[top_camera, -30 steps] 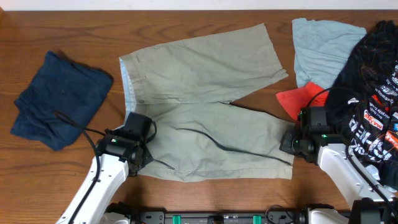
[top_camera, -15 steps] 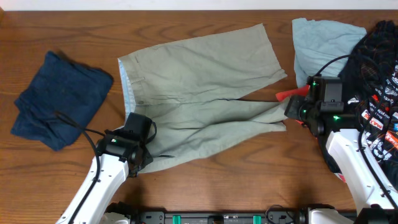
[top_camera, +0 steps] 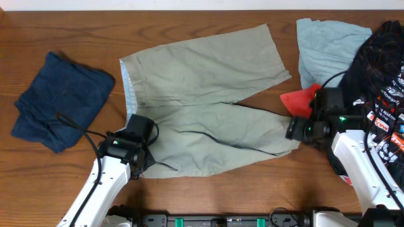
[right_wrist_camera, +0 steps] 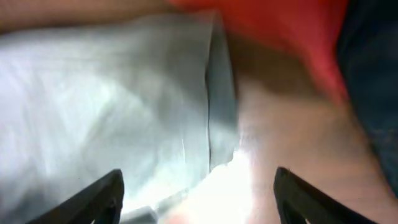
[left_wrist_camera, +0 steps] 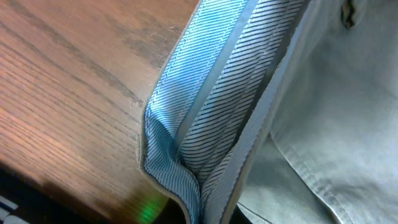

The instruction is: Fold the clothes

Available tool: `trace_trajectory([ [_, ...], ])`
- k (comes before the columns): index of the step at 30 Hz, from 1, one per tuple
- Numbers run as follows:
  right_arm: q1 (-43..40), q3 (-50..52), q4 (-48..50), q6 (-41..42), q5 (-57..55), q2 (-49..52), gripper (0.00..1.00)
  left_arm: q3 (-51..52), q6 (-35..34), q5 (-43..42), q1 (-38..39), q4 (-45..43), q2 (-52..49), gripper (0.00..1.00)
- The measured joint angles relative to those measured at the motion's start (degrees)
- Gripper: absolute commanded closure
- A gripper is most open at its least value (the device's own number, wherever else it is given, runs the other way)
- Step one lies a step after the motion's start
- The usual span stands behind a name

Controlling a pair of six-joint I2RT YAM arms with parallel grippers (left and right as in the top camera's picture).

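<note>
The khaki shorts (top_camera: 202, 94) lie spread flat on the table, waistband to the left and legs to the right. My left gripper (top_camera: 140, 161) is shut on the front waistband corner. In the left wrist view the blue-striped lining (left_wrist_camera: 205, 124) is pinched at the bottom edge, where my left gripper (left_wrist_camera: 199, 216) holds it. My right gripper (top_camera: 295, 131) hangs open just over the hem of the nearer leg. In the right wrist view its dark fingertips (right_wrist_camera: 102, 196) stand wide apart around my right gripper (right_wrist_camera: 199, 199), with the pale hem (right_wrist_camera: 124, 106) lying loose below.
A crumpled navy garment (top_camera: 60, 101) lies at the left. At the right are a light-blue piece (top_camera: 328, 47), a red piece (top_camera: 300, 101) beside the right gripper, and a black printed piece (top_camera: 379, 69) partly under the right arm.
My right gripper pulled the nearer leg's hem toward the back, came partway forward again and opened, letting the hem drop. The left gripper has stayed put.
</note>
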State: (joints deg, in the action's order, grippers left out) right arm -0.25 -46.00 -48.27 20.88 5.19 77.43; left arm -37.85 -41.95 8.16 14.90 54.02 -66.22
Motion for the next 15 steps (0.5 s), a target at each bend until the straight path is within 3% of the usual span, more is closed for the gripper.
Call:
trace_trajectory([
  [7, 0.0, 0.0, -9.7, 1.3, 4.7, 0.0, 0.23, 0.0, 0.0, 0.0, 0.0, -0.1, 0.0, 0.93],
  [15, 0.0, 5.1, -3.2, 4.5, 9.0, 0.0, 0.35, 0.0, 0.0, 0.0, 0.0, -0.1, 0.0, 0.94],
])
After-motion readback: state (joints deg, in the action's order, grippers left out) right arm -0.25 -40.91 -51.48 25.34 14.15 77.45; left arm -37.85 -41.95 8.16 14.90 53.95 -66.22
